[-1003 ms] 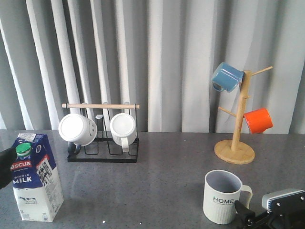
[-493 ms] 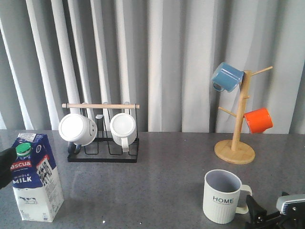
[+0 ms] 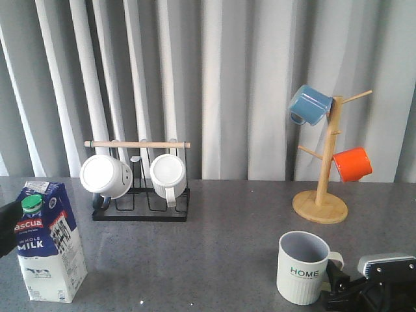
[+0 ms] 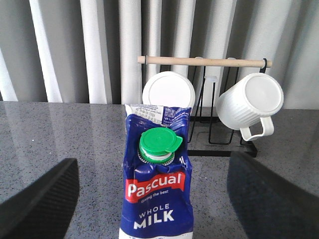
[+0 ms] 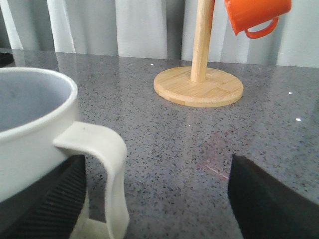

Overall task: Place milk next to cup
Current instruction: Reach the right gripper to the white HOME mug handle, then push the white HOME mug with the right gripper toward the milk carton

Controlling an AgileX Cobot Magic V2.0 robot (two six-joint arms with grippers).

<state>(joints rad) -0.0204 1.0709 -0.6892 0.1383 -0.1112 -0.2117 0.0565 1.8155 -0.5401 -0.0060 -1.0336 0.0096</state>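
The milk [image 3: 47, 242] stands upright at the near left of the counter [image 3: 214, 247], its long axis vertical and its green cap [image 4: 159, 145] uppermost. The cup [image 3: 303, 267] stands at the near right, well apart from the carton, handle turned to the right.

We see the left hand [image 4: 149, 199] spread wide, one dark finger [image 4: 42, 199] on each side of the carton. The carton lies centred in the gap, and neither finger appears to touch it. We judge the left arm the nearer to the milk by far.

The right hand [image 5: 159, 199] is also spread wide, holding nothing. It sits low beside the cup, with the cup handle [image 5: 102, 174] between its fingers.

We judge that the coming move is a closure on the cup's handle.
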